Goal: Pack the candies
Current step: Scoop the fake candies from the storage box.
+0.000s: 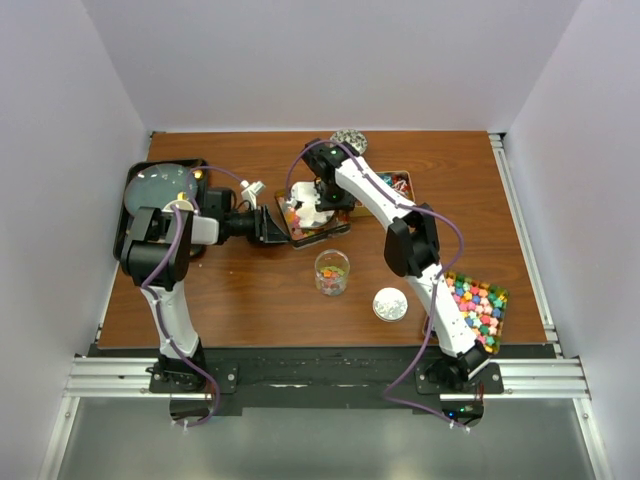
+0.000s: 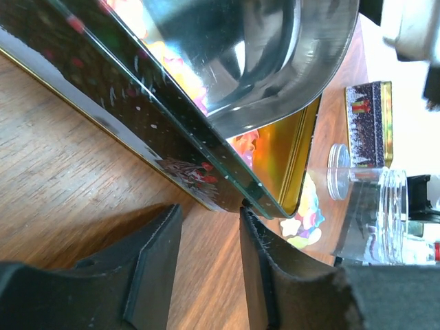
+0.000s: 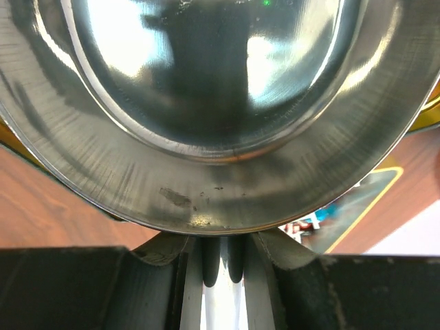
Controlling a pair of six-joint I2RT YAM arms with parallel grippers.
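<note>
My candies lie in four spots. Bright pink, yellow, green and blue cubes (image 1: 478,305) fill a flat tray (image 1: 504,296) at the right near corner of the desk (image 1: 250,300). Red-blue wrapped pieces (image 1: 398,183) lie in a small tin (image 1: 410,176) further back. Orange-yellow gummies (image 1: 291,218) rest in the middle tin (image 1: 335,232), mostly hidden under a metal scoop (image 1: 312,210). A few mixed pieces (image 1: 331,278) sit low in an upright clear cup (image 1: 331,257) just in front.

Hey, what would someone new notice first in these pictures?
A big shiny scoop, clamped in the right gripper, hangs over the tin at mid-table. Nearer the arms stands a clear jar holding a few candies; bright cube candies lie massed at far right.
</note>
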